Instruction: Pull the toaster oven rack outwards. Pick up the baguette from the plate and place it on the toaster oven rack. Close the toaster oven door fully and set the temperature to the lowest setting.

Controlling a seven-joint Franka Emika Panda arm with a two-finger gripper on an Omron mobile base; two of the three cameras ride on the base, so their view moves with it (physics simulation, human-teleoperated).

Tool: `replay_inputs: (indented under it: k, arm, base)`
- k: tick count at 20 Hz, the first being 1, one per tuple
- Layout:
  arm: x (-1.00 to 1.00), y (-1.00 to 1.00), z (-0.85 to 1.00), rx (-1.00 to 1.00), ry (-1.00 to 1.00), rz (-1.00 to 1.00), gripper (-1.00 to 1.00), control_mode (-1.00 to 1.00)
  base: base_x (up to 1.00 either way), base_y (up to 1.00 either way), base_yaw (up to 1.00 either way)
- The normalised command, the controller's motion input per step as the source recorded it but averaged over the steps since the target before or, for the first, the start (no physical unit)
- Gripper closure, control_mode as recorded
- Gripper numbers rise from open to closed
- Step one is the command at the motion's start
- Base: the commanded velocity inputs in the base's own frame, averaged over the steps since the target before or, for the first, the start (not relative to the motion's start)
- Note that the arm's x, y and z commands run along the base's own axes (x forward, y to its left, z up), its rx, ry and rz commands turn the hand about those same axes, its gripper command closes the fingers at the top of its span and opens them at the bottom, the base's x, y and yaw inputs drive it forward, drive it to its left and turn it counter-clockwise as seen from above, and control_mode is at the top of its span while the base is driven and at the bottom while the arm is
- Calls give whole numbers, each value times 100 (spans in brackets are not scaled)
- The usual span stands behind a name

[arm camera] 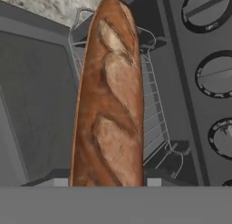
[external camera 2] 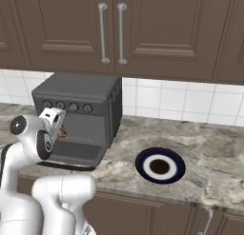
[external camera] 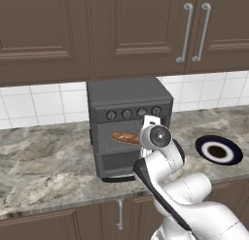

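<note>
The pincer grips one end of the baguette, whose long axis runs straight out ahead of it, across the toaster oven rack just beneath, at the opening of the toaster oven on the tabletop.

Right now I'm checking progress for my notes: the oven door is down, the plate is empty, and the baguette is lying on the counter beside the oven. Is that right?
Not quite. The baguette is not on the counter; it is at the toaster oven opening, over the rack, as the left base view shows. The door is down and the plate is empty.
</note>
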Motion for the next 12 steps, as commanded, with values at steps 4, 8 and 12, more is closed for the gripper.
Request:
replay_inputs:
  k: [4,8,12]
  arm:
    - [29,2,-17,0,0,0,100,-100]
    - [30,3,-8,0,-1,0,100,-100]
    - [28,3,-17,-1,0,0,100,-100]
  base:
    - [0,0,0]
    - [0,0,0]
    - [0,0,0]
